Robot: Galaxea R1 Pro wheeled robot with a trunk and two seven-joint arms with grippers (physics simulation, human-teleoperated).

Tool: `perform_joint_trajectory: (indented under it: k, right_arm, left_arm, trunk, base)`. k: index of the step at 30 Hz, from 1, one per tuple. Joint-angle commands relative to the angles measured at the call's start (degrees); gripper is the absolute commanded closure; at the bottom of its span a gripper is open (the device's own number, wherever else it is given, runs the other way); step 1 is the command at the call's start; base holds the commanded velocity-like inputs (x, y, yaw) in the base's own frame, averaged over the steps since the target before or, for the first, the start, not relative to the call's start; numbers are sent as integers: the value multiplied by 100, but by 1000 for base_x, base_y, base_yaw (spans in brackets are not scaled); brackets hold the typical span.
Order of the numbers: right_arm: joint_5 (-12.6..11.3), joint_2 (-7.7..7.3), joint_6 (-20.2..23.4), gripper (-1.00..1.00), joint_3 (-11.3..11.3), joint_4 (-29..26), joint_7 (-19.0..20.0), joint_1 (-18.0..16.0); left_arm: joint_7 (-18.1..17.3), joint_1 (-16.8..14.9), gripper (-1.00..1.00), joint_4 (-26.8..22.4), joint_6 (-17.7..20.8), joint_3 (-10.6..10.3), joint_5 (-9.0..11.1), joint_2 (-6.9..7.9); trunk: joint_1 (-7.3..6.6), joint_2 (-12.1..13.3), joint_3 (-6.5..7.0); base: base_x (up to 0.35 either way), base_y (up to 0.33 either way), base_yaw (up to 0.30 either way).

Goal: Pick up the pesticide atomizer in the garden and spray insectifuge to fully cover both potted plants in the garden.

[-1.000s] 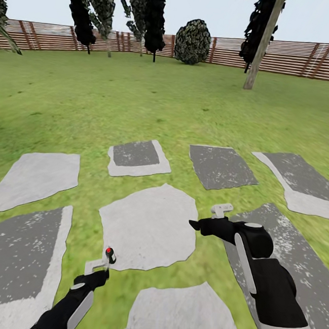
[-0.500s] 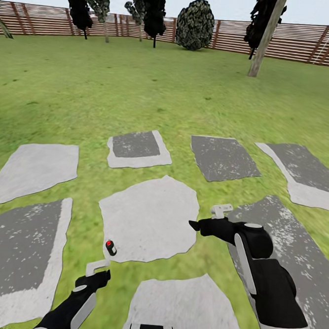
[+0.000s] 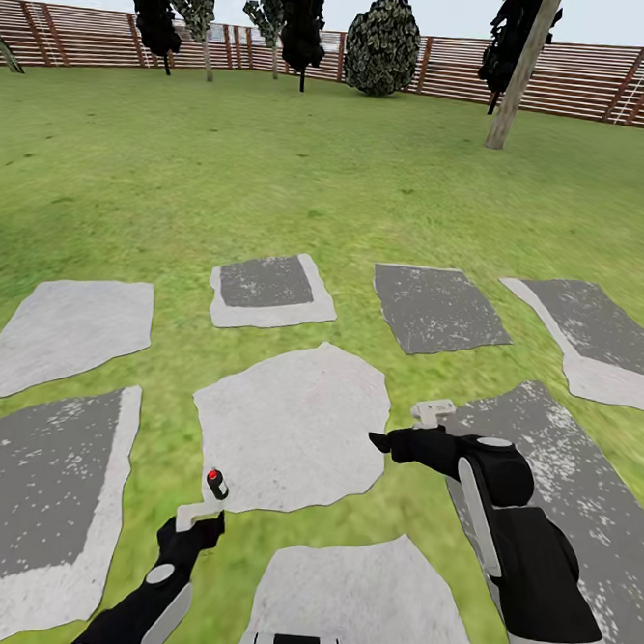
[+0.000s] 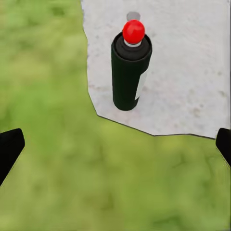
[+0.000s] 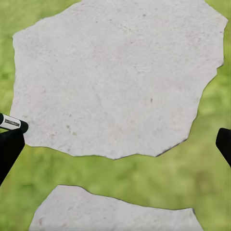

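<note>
The pesticide atomizer is seen upright on a pale slab; the left tool is spread, nothing pinched.

From the head camera I count one pesticide atomizer, dark with a red cap, and two grippers: the left gripper and the right gripper. I count nine stone slabs in the lawn. One round bush stands along the one slat fence.
</note>
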Motion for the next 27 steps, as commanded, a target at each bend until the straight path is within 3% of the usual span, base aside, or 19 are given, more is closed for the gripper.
perform_joint_trajectory:
  k: [1, 11, 21, 27]
  right_arm:
    - [3, -4, 24, -100, 6, -4, 5, -4]
    - [3, -7, 24, -100, 6, -4, 5, -2]
    - [3, -10, 24, -100, 6, -4, 5, -1]
    - [3, -12, 24, -100, 6, -4, 5, 3]
  left_arm:
    - [46, 0, -100, 40, -109, -54, 51, 3]
    - [14, 7, -100, 137, -247, -72, 63, -17]
    - [-23, 6, -100, 147, -240, -65, 88, -8]
    - [-25, 6, -100, 230, -243, -64, 78, -6]
  trunk:
    - [-1, -2, -4]
    - [-1, -2, -4]
    - [-1, -2, -4]
    - [-1, -2, -4]
  base:
    - [0, 0, 0]
    - [206, -4, 0]
    - [52, -3, 0]
    - [209, 0, 0]
